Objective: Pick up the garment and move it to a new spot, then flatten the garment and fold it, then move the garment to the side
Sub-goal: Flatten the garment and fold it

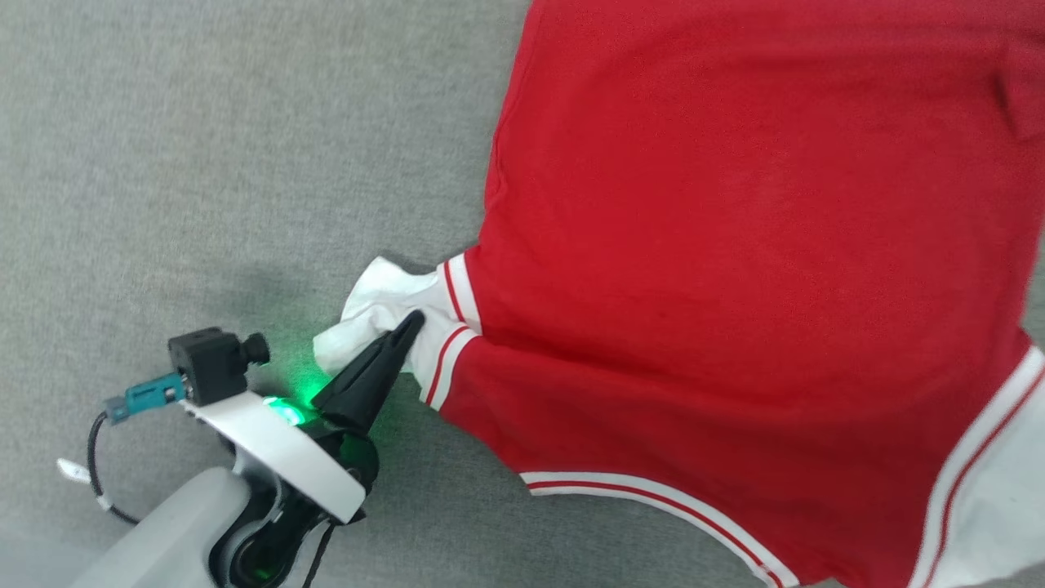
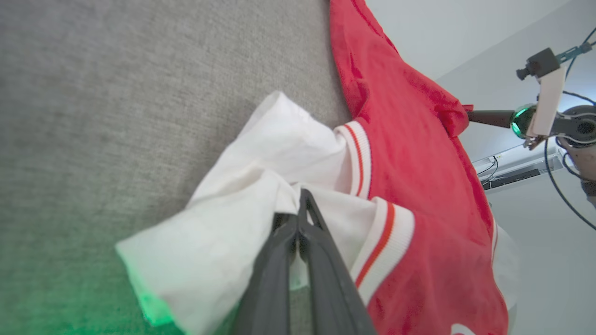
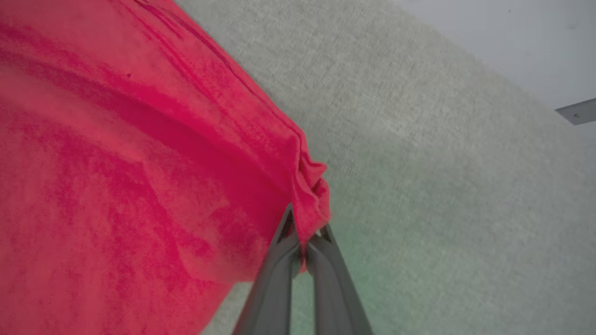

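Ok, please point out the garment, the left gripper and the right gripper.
garment point(image 1: 735, 245): head view, middle of the red body.
left gripper point(image 1: 413, 318): head view, fingertips shut on the white end panel.
right gripper point(image 3: 306, 224): right wrist view, fingertips shut on a red fold.

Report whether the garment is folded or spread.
Spread: the garment lies wide over the grey surface, held by the left end effector, shut on its white end, and the right end effector, pinching a red edge.
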Available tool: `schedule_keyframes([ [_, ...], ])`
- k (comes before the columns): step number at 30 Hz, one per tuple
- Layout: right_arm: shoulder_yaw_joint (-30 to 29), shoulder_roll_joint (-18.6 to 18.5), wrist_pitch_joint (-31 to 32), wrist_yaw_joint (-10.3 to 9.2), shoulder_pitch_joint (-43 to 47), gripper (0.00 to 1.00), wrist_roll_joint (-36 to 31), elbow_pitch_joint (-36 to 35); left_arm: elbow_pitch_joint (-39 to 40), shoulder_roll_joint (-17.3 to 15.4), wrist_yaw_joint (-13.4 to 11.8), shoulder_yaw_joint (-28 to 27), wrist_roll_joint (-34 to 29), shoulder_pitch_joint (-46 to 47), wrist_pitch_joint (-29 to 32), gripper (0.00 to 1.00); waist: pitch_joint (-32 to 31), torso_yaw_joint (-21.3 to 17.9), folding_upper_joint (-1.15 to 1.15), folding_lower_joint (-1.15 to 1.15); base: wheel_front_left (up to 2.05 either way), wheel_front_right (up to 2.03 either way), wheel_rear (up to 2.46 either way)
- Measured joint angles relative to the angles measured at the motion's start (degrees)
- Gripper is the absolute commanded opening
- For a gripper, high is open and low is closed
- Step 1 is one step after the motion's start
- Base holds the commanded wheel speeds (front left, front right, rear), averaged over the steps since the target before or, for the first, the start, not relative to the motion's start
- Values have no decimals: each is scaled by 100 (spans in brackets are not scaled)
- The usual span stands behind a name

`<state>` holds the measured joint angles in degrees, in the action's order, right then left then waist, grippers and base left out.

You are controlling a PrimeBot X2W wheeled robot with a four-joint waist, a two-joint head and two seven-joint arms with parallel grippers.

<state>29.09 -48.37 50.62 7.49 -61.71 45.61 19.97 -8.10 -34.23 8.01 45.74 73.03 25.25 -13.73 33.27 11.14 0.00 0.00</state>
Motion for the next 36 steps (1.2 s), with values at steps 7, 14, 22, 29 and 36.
schedule_keyframes([
  [7,-308,-661,34,0,1973,0,664,-1421,26,-276,-254,-226,137,-442,-52,0,-582,-302,0,0,0,0,0],
  [14,-700,-825,255,0,3988,0,872,-2580,257,-424,-434,-372,163,-776,-85,0,-999,-548,0,0,0,0,0],
  [22,-1020,-343,672,0,5810,0,645,-3560,436,-482,-559,-472,162,-912,-96,0,-1165,-656,0,0,0,0,0],
  [29,-1446,358,620,0,6232,71,92,-3894,501,-433,-610,-535,155,-1044,-100,0,-1201,-671,0,0,0,0,0],
  [36,-2306,560,818,0,6274,100,81,-4517,550,-423,-625,-615,153,-1143,-115,0,-1249,-715,0,0,0,0,0],
])
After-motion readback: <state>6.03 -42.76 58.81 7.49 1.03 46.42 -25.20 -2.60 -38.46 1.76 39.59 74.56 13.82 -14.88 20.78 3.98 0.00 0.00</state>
